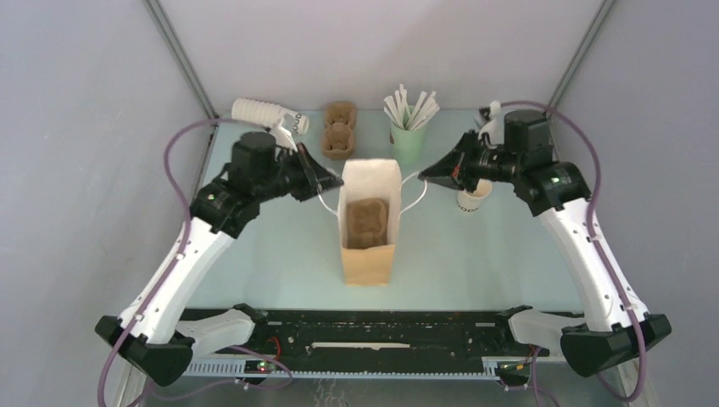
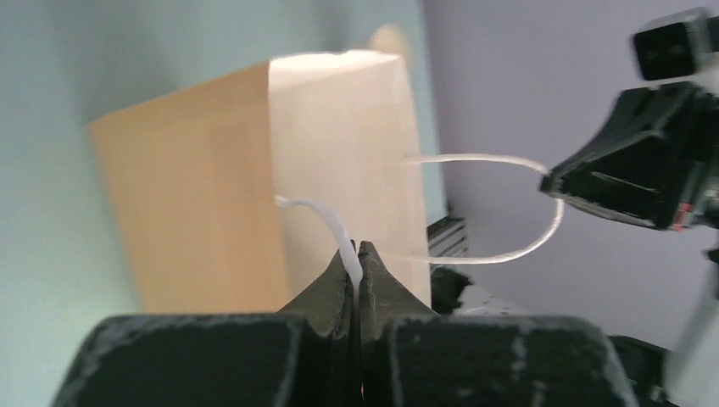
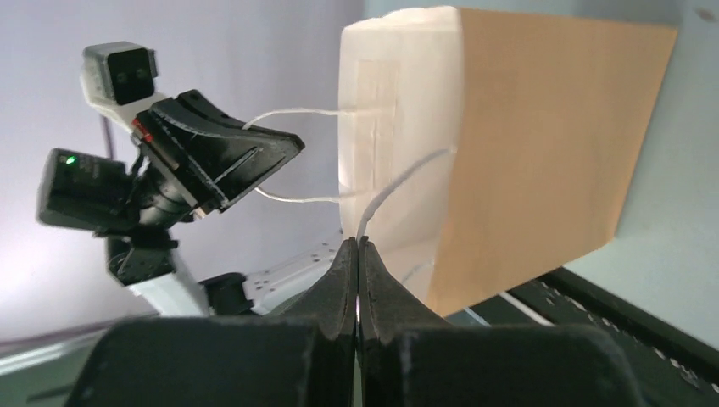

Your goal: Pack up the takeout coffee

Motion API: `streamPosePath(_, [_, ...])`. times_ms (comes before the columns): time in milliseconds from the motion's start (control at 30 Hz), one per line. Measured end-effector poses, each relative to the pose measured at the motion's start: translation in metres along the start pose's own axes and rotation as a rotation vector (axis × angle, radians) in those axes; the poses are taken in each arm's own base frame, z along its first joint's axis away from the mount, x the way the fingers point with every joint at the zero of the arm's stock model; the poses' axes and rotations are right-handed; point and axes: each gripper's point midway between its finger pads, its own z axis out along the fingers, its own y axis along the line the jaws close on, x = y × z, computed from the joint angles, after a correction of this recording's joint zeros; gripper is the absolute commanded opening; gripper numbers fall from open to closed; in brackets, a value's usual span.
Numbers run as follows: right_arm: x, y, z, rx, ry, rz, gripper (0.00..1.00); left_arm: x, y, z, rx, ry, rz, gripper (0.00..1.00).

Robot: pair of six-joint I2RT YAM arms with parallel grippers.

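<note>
The takeout coffee cup (image 1: 471, 200), cream-white with dark lettering, stands on the table just under my right wrist, partly hidden by it. A brown paper bag (image 1: 369, 254) stands open in the middle with a brown pulp tray (image 1: 366, 222) inside. My left gripper (image 1: 336, 180) is shut on the bag's left white string handle (image 2: 332, 222). My right gripper (image 1: 426, 175) is shut on the right handle (image 3: 397, 186). Both handles are pulled outward. In the wrist views the left gripper (image 2: 357, 251) and the right gripper (image 3: 357, 243) pinch the string at their tips.
A lying stack of white cups (image 1: 264, 113) is at the back left. Brown pulp trays (image 1: 340, 130) and a pale green cup of white sticks (image 1: 407, 136) stand behind the bag. A white thing (image 1: 490, 111) shows behind the right wrist, mostly hidden.
</note>
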Motion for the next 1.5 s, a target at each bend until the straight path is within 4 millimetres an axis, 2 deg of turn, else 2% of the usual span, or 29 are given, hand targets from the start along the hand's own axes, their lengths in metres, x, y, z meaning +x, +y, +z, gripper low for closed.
streamPosePath(67, [0.012,-0.041,0.016,0.081,0.038,0.062,0.0,0.026,0.038,0.014,-0.087,0.066,-0.039,0.0])
streamPosePath(133, [0.021,-0.069,0.03,0.143,0.082,0.114,0.0,0.044,0.069,0.024,-0.18,0.13,-0.07,0.0])
streamPosePath(233, [0.023,-0.082,0.041,0.177,0.102,0.132,0.0,0.047,0.084,0.03,-0.237,0.163,-0.072,0.0])
streamPosePath(300, [0.021,-0.074,0.04,0.149,0.089,0.106,0.0,0.041,0.078,0.027,-0.235,0.156,-0.052,0.0])
streamPosePath(333, [0.02,-0.068,0.038,0.128,0.083,0.089,0.0,0.032,0.069,0.023,-0.217,0.14,-0.031,0.0])
streamPosePath(467, [0.019,-0.038,0.035,0.03,0.057,-0.009,0.0,-0.012,0.017,0.003,-0.104,0.023,0.078,0.0])
streamPosePath(567, [0.028,-0.019,0.039,-0.034,0.072,-0.1,0.0,-0.04,-0.017,-0.013,-0.022,-0.07,0.171,0.0])
streamPosePath(667, [0.046,-0.007,0.049,-0.078,0.11,-0.214,0.0,-0.049,-0.029,-0.016,0.017,-0.094,0.23,0.0])
streamPosePath(767, [0.061,-0.006,0.062,-0.101,0.141,-0.304,0.0,-0.046,-0.029,-0.001,0.042,-0.055,0.27,0.0])
streamPosePath(833, [0.074,-0.014,0.073,-0.093,0.176,-0.353,0.0,-0.041,-0.022,0.012,0.046,-0.02,0.283,0.0])
streamPosePath(900, [0.086,-0.027,0.083,-0.071,0.213,-0.381,0.0,-0.027,-0.005,0.024,0.027,0.036,0.287,0.0])
streamPosePath(1033, [0.115,-0.06,0.1,-0.018,0.306,-0.416,0.0,0.004,0.029,0.036,-0.016,0.134,0.28,0.0])
streamPosePath(1100, [0.128,-0.071,0.103,-0.003,0.347,-0.436,0.0,0.02,0.043,0.036,-0.034,0.179,0.264,0.0])
streamPosePath(1233, [0.142,-0.08,0.104,-0.002,0.39,-0.479,0.0,0.037,0.054,0.026,-0.042,0.205,0.246,0.0])
streamPosePath(1400, [0.144,-0.081,0.103,-0.015,0.401,-0.526,0.0,0.035,0.044,0.01,-0.022,0.161,0.231,0.0])
streamPosePath(1500, [0.134,-0.082,0.097,-0.006,0.377,-0.525,0.0,0.029,0.037,0.007,-0.024,0.14,0.206,0.0])
